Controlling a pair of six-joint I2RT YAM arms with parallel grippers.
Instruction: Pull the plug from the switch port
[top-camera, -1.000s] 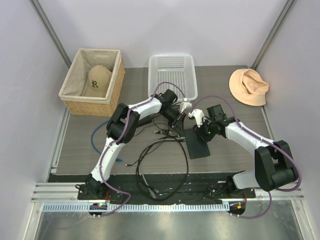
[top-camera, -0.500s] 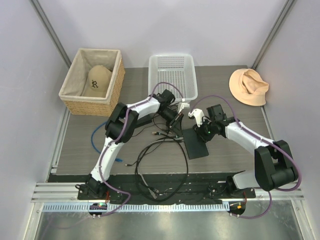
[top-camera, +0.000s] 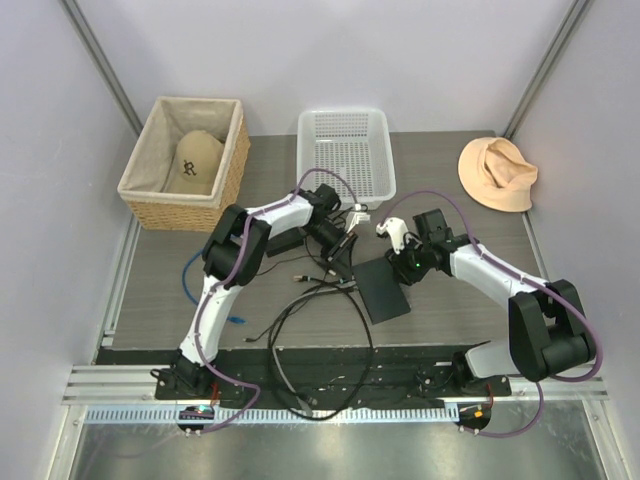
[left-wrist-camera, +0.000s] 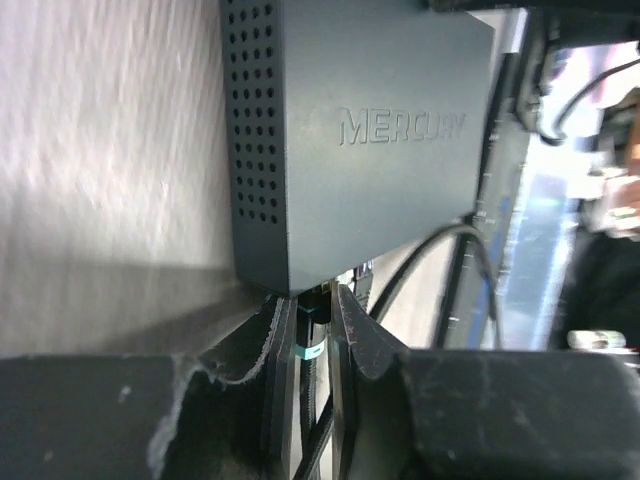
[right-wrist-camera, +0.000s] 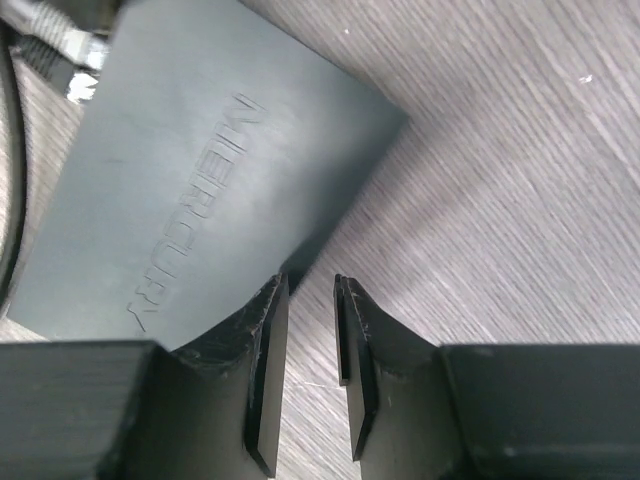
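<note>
Our left claw (left-wrist-camera: 310, 306) pinches the plug (left-wrist-camera: 311, 336) at the box's (left-wrist-camera: 370, 130) narrow edge, and its fingers hide the port. Our right claw (right-wrist-camera: 308, 292) stands slightly parted with nothing between, one finger just beside the box's opposite edge.

We see a robot test lab, not a home. Landmark: white plastic basket (top-camera: 345, 150), back ctr. Plain grey panel walls (top-camera: 330, 50) behind it. Two white robot arms (top-camera: 480, 268) in front of it, bolted to an alu rail (top-camera: 120, 385). Wicker basket (top-camera: 180, 212) to its L, peach hat (top-camera: 497, 173) to its R.
</note>
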